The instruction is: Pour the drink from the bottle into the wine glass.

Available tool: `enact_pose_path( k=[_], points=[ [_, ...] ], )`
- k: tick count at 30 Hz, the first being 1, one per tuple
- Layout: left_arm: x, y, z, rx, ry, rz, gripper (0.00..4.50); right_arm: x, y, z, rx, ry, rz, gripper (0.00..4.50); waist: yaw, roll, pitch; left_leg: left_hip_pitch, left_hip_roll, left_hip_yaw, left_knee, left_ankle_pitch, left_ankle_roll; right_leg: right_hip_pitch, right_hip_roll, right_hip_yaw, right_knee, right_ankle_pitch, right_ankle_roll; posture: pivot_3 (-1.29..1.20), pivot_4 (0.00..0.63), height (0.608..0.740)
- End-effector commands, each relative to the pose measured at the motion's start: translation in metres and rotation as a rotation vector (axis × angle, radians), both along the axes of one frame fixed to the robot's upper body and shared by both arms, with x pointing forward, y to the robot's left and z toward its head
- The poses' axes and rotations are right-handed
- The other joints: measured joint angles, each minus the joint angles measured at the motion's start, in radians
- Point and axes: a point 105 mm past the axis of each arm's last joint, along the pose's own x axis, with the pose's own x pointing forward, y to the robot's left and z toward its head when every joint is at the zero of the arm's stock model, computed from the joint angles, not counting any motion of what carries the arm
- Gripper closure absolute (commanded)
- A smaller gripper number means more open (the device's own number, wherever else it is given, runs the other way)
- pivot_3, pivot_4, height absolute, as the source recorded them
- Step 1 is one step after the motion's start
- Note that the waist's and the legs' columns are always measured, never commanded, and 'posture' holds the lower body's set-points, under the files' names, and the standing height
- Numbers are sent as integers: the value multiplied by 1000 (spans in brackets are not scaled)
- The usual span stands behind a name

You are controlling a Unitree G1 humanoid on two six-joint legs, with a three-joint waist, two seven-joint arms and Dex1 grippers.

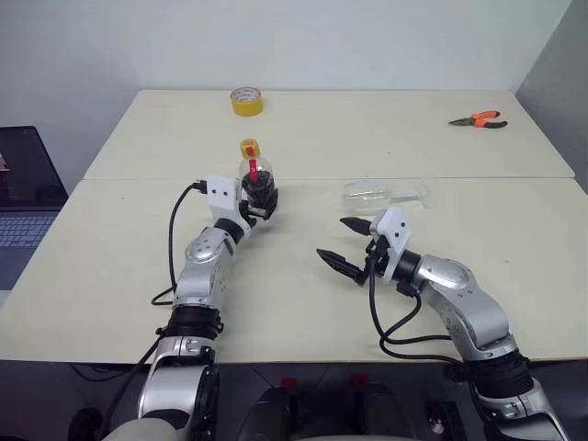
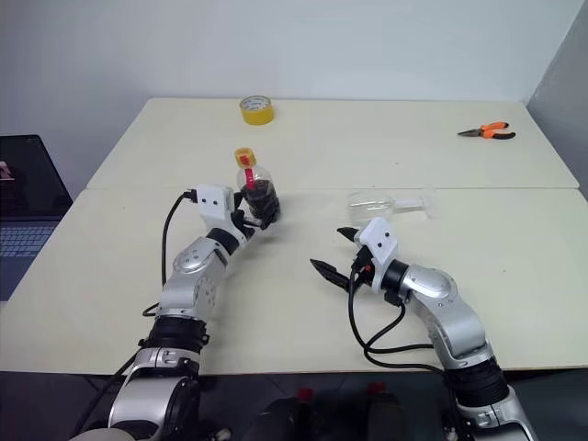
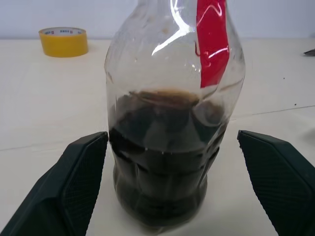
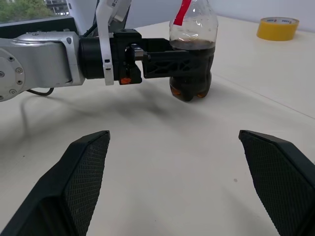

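A: Where's the bottle [image 1: 256, 175] now?

B: Standing upright on the surface [image 1: 119, 266], yellow cap still on, with the dark drink [image 3: 162, 172] filling the lower part. The left pincer [image 1: 262, 199] has its fingers spread wide on either side of the belly, not clamped on it; from the wrist camera you can see a gap between each finger and the plastic.

A: So it lies straight ahead of that pincer?

B: Right between the jaws, its long axis vertical, the pincer pointing level at the lower body. I'd judge closing is all the grasp needs.

A: And the wine glass [image 1: 381, 194]?

B: Lying on its side, bowl toward the bottle and stem pointing away to the right. It's just beyond the right pincer [image 1: 354, 246], which hangs above the surface with its fingers wide apart and empty, pointing across toward the bottle rather than at the glass.

A: So the right arm is nearer the glass

B: Clearly. The glass would have to be stood up before any pouring, I think. The yellow tape roll [image 1: 246, 101] and the pliers [image 1: 479, 120] sit far back, well apart from all this
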Motion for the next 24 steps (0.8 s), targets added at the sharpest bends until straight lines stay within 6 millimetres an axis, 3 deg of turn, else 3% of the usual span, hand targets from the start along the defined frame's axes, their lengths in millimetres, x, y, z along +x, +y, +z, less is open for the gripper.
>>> enact_pose_path(
  k=[1, 19, 24],
  points=[
    [5, -2, 17, 24, -61, -17, 26, -4, 2, 13, 20, -49, 13, 0, 0, 0, 0, 0, 0, 0, 0, 0, 0, 0, 0, 0, 0, 0, 0, 0, 150, 740],
    [23, -12, 23, 41, -108, -33, 26, -1, -3, 13, 16, -61, -30, 0, -1, 0, 0, -6, 0, -1, 4, 0, 0, -5, 0, -1, 3, 0, 0, 0, 150, 740],
    [23, -14, 19, 36, -105, -45, 1140, 4, -8, 15, 12, -76, -62, 0, 0, -1, 0, -6, -1, -1, 4, 0, 0, -6, 0, -1, 3, 0, 0, 0, 150, 740]
  ],
)
